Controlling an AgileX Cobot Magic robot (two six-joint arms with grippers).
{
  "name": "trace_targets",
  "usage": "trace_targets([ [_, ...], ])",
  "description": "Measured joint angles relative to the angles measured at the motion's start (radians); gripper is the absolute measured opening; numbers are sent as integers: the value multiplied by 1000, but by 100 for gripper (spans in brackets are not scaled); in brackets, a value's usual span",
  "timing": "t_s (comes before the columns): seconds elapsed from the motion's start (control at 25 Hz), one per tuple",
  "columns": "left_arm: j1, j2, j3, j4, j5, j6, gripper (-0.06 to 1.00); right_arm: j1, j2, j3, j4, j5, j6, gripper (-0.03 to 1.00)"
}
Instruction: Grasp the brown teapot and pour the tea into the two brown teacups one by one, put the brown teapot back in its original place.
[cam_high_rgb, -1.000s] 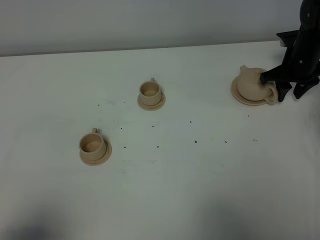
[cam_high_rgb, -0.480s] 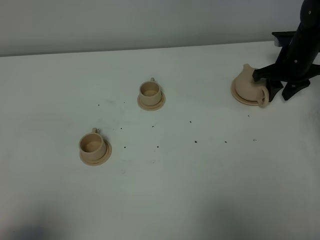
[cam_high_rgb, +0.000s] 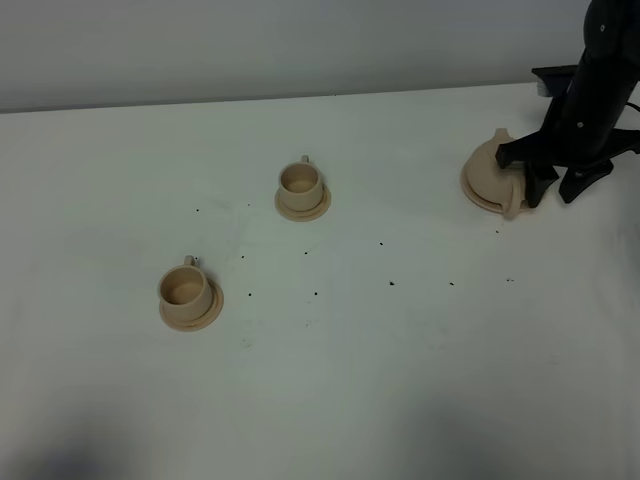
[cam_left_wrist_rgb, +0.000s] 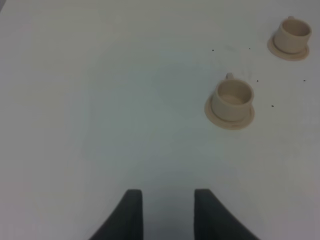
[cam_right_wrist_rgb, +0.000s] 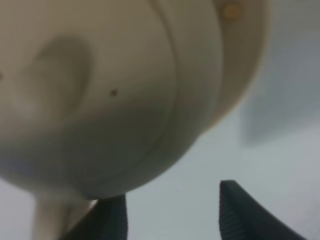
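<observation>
My right gripper (cam_high_rgb: 553, 195) stands open, its two dark fingers spread with bare white table (cam_high_rgb: 400, 380) showing between them in the wrist view, so nothing sits in the jaws. The brown teapot (cam_high_rgb: 490, 170) lies just off the tip of one finger, pressed close or touching, outside the gap and on the side away from the arm. In the right wrist view the pot (cam_right_wrist_rgb: 100, 100) fills the upper left of the picture, blurred, with its loop handle just beside that finger. It is a squat, round, beige-tan clay pot and it sits upright, resting on its wide saucer (cam_high_rgb: 474, 192), whose rim shows beyond it. My left gripper (cam_left_wrist_rgb: 167, 215) is also open and empty, hanging over plain table. The two brown teacups sit ahead of it and off to one side, each on its own small saucer, the nearer cup (cam_left_wrist_rgb: 232, 100) well short of the farther cup (cam_left_wrist_rgb: 292, 35).
</observation>
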Motion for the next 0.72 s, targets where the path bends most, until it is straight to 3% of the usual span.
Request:
trace_targets([
  [0.2, 0, 0, 0, 0, 0, 0, 30, -1, -29, 0, -75, -4, 29, 44],
  [0.48, 0, 0, 0, 0, 0, 0, 30, -1, -158, 20, -57, -7, 51, 44],
  [0.72, 0, 0, 0, 0, 0, 0, 30, 13, -207, 33, 116, -6, 68, 44],
])
